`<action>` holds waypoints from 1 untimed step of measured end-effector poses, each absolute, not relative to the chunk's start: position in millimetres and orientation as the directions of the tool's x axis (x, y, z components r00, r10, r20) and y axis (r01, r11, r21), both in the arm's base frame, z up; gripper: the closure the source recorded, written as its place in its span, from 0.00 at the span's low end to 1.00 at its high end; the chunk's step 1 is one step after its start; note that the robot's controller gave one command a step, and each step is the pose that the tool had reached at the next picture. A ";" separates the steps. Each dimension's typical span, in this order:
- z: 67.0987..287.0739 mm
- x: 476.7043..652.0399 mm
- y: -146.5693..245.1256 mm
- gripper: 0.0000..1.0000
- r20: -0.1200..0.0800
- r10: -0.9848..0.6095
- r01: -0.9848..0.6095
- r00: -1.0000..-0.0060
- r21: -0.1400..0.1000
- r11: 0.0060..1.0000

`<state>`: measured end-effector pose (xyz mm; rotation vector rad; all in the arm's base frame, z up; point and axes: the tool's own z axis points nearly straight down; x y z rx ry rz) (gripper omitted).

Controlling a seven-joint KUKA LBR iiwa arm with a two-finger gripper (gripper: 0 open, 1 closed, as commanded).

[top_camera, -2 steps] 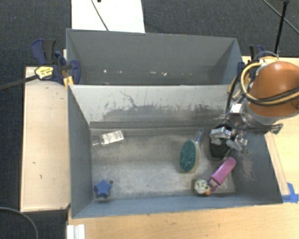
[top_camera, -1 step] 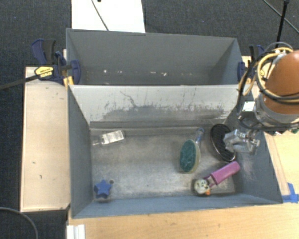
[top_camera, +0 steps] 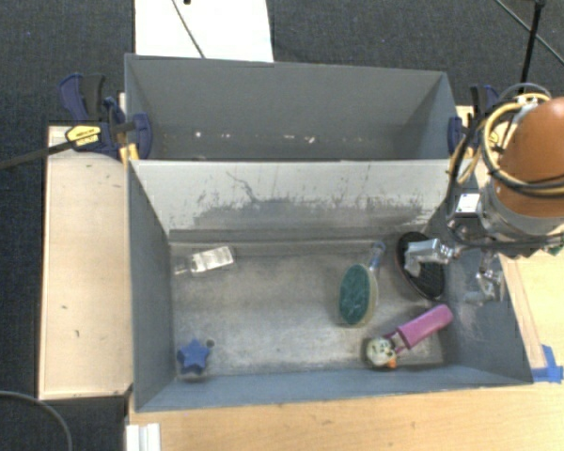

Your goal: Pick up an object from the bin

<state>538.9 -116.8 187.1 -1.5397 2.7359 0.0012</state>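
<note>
Camera view. The gripper [top_camera: 456, 269] is down inside the bin [top_camera: 263, 195] at its right end, close to the floor and near the right wall. Whether it is open or closed cannot be told, and nothing is seen held in it.

Directly at its left side lies a black object [top_camera: 419, 271], rounded and dark. It appears to touch the gripper, though contact cannot be confirmed. This is the nearest candidate for picking.

Judgement: the step in hand is the approach, and the grasp is not yet made. The next move calls for centring over the black object, settling onto it, closing, then lifting straight up.

Other contents:
- A pink-handled toy [top_camera: 412, 334] lies just below the gripper, tilted, near the front wall.
- A green brush [top_camera: 355, 296] lies near the black object, to its left.
- A clear plastic piece [top_camera: 205, 260] and a blue star [top_camera: 195, 355] lie well apart at the left end.

Obstructions: the right wall crowds the gripper, and the pink-handled toy could be knocked.
</note>
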 end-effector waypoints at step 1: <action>104.1 513.4 -133.4 0.00 -0.006 -0.983 -0.983 -0.182 0.003 0.182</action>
